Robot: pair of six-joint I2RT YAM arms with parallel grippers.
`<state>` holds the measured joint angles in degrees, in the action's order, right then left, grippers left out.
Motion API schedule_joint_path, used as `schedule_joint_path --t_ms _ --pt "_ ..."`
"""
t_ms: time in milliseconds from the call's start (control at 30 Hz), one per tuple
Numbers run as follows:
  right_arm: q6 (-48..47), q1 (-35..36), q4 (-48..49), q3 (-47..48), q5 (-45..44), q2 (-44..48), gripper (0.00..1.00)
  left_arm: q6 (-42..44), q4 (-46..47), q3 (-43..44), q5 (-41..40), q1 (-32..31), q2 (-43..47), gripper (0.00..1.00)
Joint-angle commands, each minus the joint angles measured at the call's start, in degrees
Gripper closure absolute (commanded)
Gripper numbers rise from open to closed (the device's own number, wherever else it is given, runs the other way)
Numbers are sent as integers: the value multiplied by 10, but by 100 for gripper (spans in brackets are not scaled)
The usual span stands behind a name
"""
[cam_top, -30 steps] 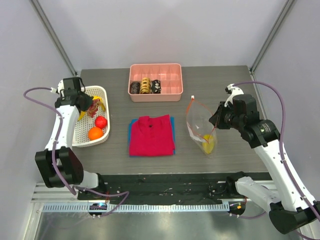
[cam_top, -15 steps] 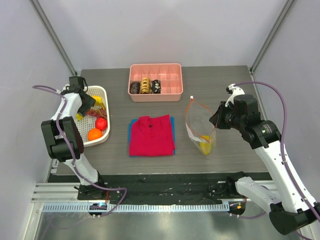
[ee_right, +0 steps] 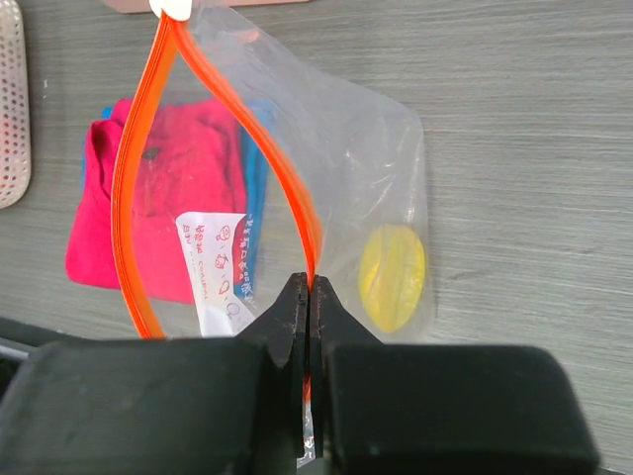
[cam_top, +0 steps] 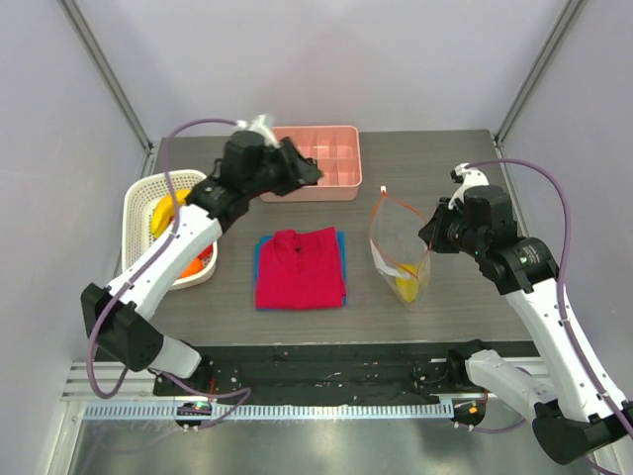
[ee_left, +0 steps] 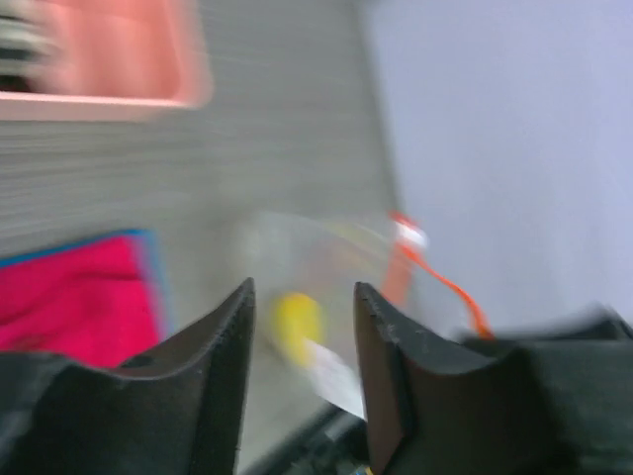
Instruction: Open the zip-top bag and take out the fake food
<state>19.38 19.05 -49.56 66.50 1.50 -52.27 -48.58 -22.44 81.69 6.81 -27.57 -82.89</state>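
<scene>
The zip-top bag point(cam_top: 396, 247) stands open on the table right of the red shirt, its orange zip strip point(ee_right: 148, 198) spread into a loop. One yellow plastic fruit point(ee_right: 393, 277) lies inside at the bottom, also seen from above point(cam_top: 407, 287). My right gripper point(ee_right: 310, 282) is shut on the near side of the zip strip and holds the bag up point(cam_top: 427, 236). My left gripper point(cam_top: 309, 173) is open and empty, in the air near the pink tray; its wrist view is blurred and shows the bag point(ee_left: 326, 267) between the fingers point(ee_left: 232, 327). A banana point(cam_top: 163, 213) and an orange ball point(cam_top: 193, 262) lie in the white basket.
The white basket point(cam_top: 138, 203) stands at the left edge. The pink tray point(cam_top: 336, 163) with ring-shaped pieces is at the back. A folded red shirt point(cam_top: 300, 267) on a blue cloth lies in the middle. A white label point(ee_right: 218, 267) is on the bag.
My left arm has swung from the white basket to the right, over the front of the pink tray, with its jaws empty. The right gripper and the bag have barely moved.
</scene>
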Motion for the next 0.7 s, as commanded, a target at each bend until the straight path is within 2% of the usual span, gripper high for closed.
schedule_joint_path --t_ms 0,133,167,233,267,367,533,667 --pt "-24 2 9 33 -42 -5 99 -44 109 69 110 -123 -51 62" --pt "-20 2 12 35 -47 -7 99 -66 109 141 109 -195 -139 79" --pt "-21 3 13 37 -49 -7 99 -91 57 177 81 -203 -152 93" --pt "-16 3 11 40 -55 -8 99 -115 -4 216 50 -218 -193 92" --pt "-14 2 11 41 -58 -7 99 -135 -80 257 10 -223 -206 94" --pt "1 3 8 38 -68 -6 99 -151 -148 323 -38 -234 -253 93" --pt "61 2 21 20 -76 -5 99 -224 -165 368 -45 -254 -321 93" --pt "115 3 36 13 -61 -3 99 -239 -225 447 -65 -268 -379 92"
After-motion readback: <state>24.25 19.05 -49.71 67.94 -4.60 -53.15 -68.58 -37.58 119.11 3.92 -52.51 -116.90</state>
